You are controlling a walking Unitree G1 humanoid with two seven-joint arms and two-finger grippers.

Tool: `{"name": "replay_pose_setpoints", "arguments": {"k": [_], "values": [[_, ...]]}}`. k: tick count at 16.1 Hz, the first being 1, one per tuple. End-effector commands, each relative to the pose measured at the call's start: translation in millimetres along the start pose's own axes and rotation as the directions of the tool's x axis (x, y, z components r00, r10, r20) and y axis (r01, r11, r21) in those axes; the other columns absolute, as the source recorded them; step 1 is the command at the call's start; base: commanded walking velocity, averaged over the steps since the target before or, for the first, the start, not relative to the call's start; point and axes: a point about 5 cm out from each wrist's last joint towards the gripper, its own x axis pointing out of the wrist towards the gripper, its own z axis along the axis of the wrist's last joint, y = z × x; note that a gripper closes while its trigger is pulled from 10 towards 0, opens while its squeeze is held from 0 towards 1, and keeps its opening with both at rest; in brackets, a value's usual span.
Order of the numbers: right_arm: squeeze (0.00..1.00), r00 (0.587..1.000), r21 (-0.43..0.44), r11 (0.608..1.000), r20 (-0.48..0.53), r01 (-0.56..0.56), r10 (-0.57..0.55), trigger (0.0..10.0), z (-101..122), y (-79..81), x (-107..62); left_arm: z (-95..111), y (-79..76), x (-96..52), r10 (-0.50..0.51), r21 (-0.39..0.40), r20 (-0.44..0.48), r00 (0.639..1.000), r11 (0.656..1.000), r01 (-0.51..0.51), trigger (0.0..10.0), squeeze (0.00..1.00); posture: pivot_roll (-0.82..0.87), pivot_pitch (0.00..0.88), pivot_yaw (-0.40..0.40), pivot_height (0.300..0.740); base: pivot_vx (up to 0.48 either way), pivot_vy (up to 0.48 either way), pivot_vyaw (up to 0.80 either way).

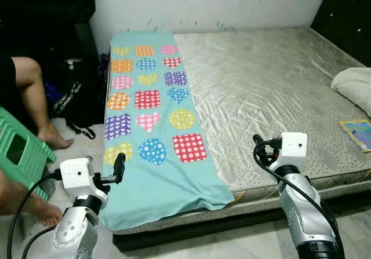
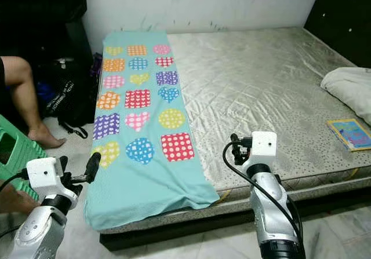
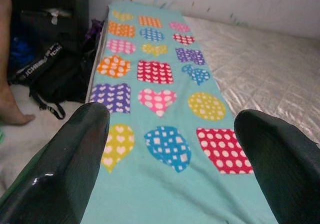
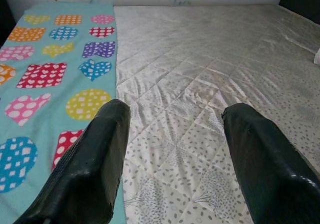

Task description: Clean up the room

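Note:
A teal blanket [image 1: 152,126] with coloured dotted hearts, squares and circles lies along the left side of a bare grey mattress [image 1: 272,85], its near end hanging over the front edge. My left gripper [image 1: 119,167] is held open just off the blanket's front left corner; in the left wrist view the left gripper [image 3: 170,124] has nothing between its fingers. Over the mattress's front edge, right of the blanket, my right gripper [image 1: 258,146] is also open and empty, facing the blanket's seam and the bare mattress [image 4: 210,73].
A white bundled cloth [image 1: 355,85] and a thin colourful book [image 1: 359,132] lie at the mattress's right side. A person's leg [image 1: 32,97], a green plastic stool [image 1: 20,152] and a black bag [image 1: 75,99] crowd the floor on the left.

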Motion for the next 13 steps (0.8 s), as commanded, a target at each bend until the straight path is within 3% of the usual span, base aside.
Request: {"name": "replay_pose_setpoints", "arguments": {"k": [1, 6, 8, 10, 13], "values": [[0.0, 1.0, -0.011, 1.0, 0.015, 0.013, -0.013, 10.0, 6, -4.4, -0.6, 1, 0.0, -2.7, 0.006, -0.004, -0.006, 1.0, 1.0, -0.006, 10.0, 0.0, -0.07, 0.0, -0.015, 0.74, 0.0, 0.0, -0.8], [0.0, 0.999, -0.02, 0.999, 0.007, 0.05, -0.05, 10.0, 6, -15.9, -2.9, -4, -7.2, -3.6, -0.017, -0.012, -0.031, 0.999, 1.0, 0.016, 10.0, 0.0, -0.08, 0.0, -0.01, 0.74, 0.0, 0.0, -0.8], [0.0, 0.999, -0.022, 0.998, 0.005, 0.052, -0.052, 10.0, 5, -16.4, -3.7, -3, -7.6, -2.6, -0.015, -0.019, -0.027, 1.0, 1.0, 0.014, 10.0, 0.0, -0.08, 0.0, -0.01, 0.74, 0.0, 0.0, -0.8], [0.0, 0.999, -0.022, 0.999, 0.012, 0.04, -0.039, 10.0, 5, -14.6, -3.7, -4, -8.7, -2.7, -0.012, -0.044, -0.04, 0.999, 0.999, 0.01, 10.0, 0.0, -0.08, 0.0, -0.01, 0.74, 0.0, 0.0, 0.0], [0.0, 0.999, -0.013, 0.999, -0.001, 0.039, -0.039, 10.0, 4, -13.1, -2.4, -6, -7.8, -4.0, -0.008, -0.05, -0.049, 0.999, 0.999, 0.006, 10.0, 0.0, -0.08, 0.0, -0.014, 0.74, 0.0, 0.0, -0.8]]}}
